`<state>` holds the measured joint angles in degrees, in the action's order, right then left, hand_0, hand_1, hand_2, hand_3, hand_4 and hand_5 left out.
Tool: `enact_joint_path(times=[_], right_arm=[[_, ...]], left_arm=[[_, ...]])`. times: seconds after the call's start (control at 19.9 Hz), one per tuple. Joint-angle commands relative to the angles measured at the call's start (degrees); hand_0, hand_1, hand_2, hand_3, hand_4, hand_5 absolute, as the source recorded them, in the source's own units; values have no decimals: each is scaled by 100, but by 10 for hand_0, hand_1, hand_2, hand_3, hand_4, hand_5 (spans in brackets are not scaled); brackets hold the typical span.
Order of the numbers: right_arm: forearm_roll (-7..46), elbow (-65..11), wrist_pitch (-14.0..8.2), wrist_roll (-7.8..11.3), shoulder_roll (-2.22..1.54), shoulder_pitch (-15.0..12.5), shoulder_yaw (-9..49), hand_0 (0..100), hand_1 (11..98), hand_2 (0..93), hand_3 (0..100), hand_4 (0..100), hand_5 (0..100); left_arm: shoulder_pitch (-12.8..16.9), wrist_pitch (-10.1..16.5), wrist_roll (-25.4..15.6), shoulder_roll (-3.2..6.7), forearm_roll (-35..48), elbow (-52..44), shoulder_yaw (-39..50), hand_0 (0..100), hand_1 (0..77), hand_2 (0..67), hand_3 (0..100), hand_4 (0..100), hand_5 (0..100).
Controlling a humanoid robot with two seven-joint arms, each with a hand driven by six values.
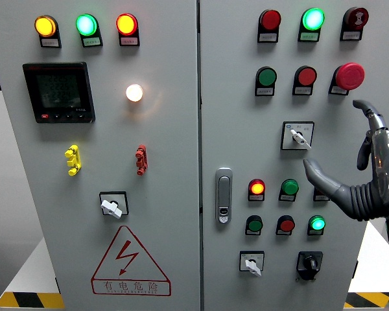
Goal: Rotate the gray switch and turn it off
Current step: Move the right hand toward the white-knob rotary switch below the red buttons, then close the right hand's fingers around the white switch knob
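Just beside gray switch (299, 137) — right hand (366, 172), fingers spread

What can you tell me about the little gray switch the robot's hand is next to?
The gray switch is a small rotary knob with a light gray pointer handle, sitting in a square dark-framed plate with tiny labels too small to read. It is mounted on the right door of the gray cabinet, below a row of green and red buttons. Its pointer is tilted, aiming down and to the right. The right hand is open beside it, thumb reaching toward it from below right, close but apparently not touching.
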<state>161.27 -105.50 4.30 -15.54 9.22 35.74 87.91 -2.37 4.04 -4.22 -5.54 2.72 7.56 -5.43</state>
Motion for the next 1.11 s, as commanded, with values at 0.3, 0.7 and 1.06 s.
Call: enact_joint_path(times=[0.3,0.7,1.06], right_arm=[[-210,626,-43,-345,-8,451,-45,0,364,596,900,1000,1000],[-210,1066,-69,-354,-25,671,-89,0,363,662,894,1000,1000],[-219,1286,-69,-354,-17,793,-125,0,358,672,894,1000,1000]], left_arm=[[0,0,0,0,1,0,-2,845,0,134,187,82,110],[0,0,0,0,1,0,-2,845,0,134,187,83,109],[0,0,0,0,1,0,-2,845,0,134,187,83,109]])
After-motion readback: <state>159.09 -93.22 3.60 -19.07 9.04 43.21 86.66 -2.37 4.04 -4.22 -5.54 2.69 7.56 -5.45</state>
